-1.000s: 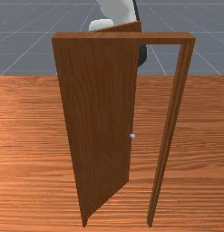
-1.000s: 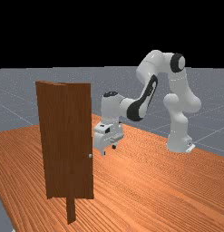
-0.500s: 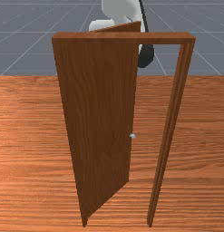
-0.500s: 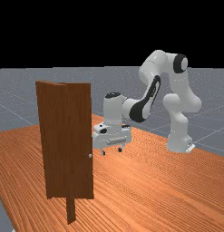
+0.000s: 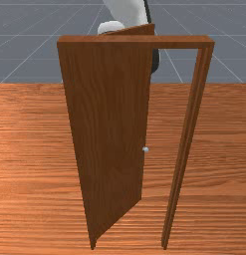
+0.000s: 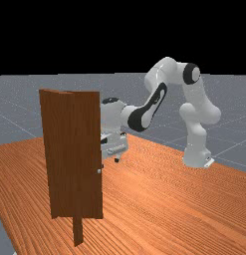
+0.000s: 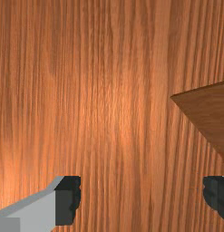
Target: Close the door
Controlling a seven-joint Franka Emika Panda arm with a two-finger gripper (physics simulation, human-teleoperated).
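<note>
the door (image 5: 109, 129) is seen ajar in its frame (image 5: 184, 43); the tool (image 6: 109, 163), 2 fingers (image 7: 67, 199) spread wide, is held over the worktop (image 6: 184, 214), seemingly near the door.

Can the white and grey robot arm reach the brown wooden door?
Probably yes: the arm stretches towards the door, and nothing visible stands between the door and its open, black-tipped fingers.

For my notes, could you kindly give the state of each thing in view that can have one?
Door: partly open, not yet closed
Frame: standing upright
Knob: not gripped
Claw: open, nothing held
Arm: bent, reaching toward the far view's left
</note>
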